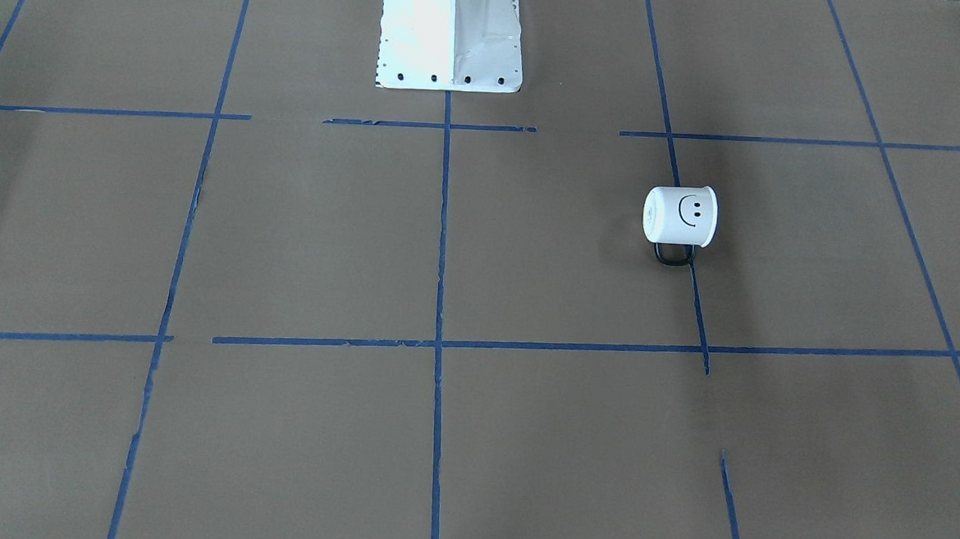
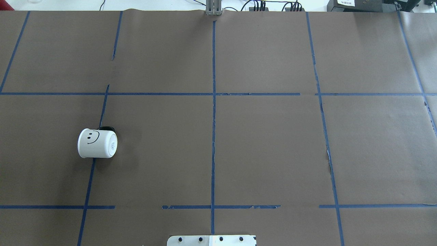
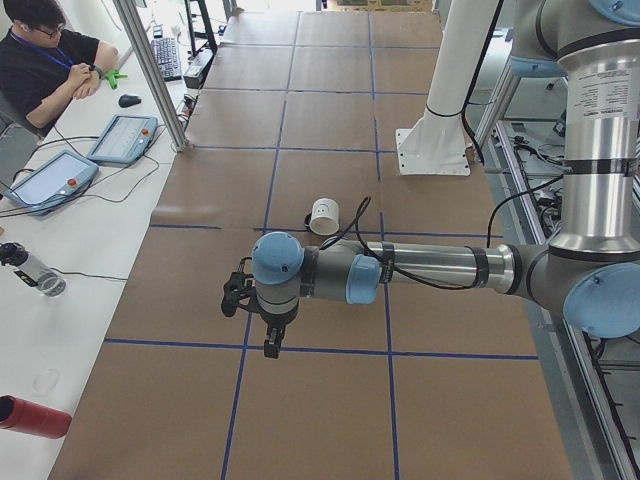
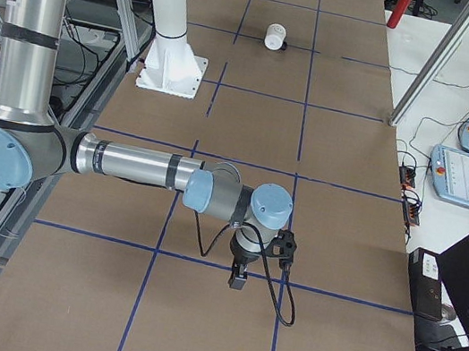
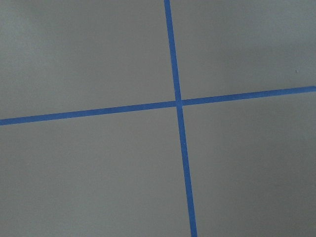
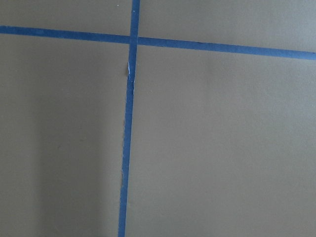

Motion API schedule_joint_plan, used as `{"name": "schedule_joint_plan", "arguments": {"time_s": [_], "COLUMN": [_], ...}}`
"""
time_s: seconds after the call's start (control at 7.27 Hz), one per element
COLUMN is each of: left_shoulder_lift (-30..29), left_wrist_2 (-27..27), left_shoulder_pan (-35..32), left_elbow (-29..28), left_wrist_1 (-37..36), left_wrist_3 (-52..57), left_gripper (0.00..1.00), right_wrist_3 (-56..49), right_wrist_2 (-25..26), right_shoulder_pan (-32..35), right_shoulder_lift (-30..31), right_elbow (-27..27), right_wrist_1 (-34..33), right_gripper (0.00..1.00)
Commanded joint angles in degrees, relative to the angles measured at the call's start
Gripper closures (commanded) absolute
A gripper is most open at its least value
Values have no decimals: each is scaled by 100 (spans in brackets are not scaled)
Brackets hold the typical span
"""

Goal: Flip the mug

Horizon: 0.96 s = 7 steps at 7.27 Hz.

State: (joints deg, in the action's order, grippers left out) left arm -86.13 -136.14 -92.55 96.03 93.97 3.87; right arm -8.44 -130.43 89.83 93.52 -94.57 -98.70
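The mug point(image 2: 97, 143) lies on its side in the robot's left half of the table point(image 2: 273, 153), roughly midway between the robot's edge and the operators' edge. It rests across a line of blue tape point(image 2: 89, 181). It is a small, smooth, glossy white cylinder that flares slightly at the rim. A black smiley face point(image 2: 91, 137) is drawn on the side turned upward.

Its long axis runs parallel to the table's long edges. The flat base point(image 2: 112, 145) is turned toward the middle of the table and the mouth toward the table's left end. The thin black loop handle point(image 1: 674, 255) sticks out low on the operators' side, close to the surface.

In the overhead view a small printed mark is seen on the base, and only a sliver of the handle shows. In the front-facing view the whole loop is seen.

The table is covered with matte brown paper point(image 1: 309, 236) divided into rectangles by the tape, which is torn and gapped in places. A white pedestal point(image 1: 451, 30) is bolted at the robot's edge.

The arms are shown only in the two side views. The left gripper point(image 3: 270, 348) and the right gripper point(image 4: 237, 281) hang pointing down over the paper near opposite ends of the table, well apart from the mug. Whether their jaws are apart or together cannot be told. In both wrist views only paper and crossing tape are seen.
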Motion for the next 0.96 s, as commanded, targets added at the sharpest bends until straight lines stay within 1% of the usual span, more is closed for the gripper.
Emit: {"name": "schedule_joint_plan", "arguments": {"time_s": [0.0,0.14,0.28,0.41,0.55,0.69,0.83], "left_shoulder_lift": [-9,-35,-35,-61,-1,-9,-26], "left_wrist_2": [-9,-9,-218,-820,-861,-887,-853], "left_shoulder_pan": [0,17,26,113,610,876,1157], "left_elbow": [12,-22,12,-14,21,-31,38], "left_wrist_1": [8,147,505,691,867,939,1157], "left_wrist_3": [9,9,0,9,-26,-61,-322], "left_gripper": [0,0,0,0,0,0,0], "right_wrist_3": [0,0,0,0,0,0,0], "right_wrist_2": [0,0,0,0,0,0,0], "right_shoulder_pan": [0,0,0,0,0,0,0], "right_shoulder_lift": [0,0,0,0,0,0,0], "right_elbow": [0,0,0,0,0,0,0], "right_wrist_1": [0,0,0,0,0,0,0], "right_gripper": [0,0,0,0,0,0,0]}}
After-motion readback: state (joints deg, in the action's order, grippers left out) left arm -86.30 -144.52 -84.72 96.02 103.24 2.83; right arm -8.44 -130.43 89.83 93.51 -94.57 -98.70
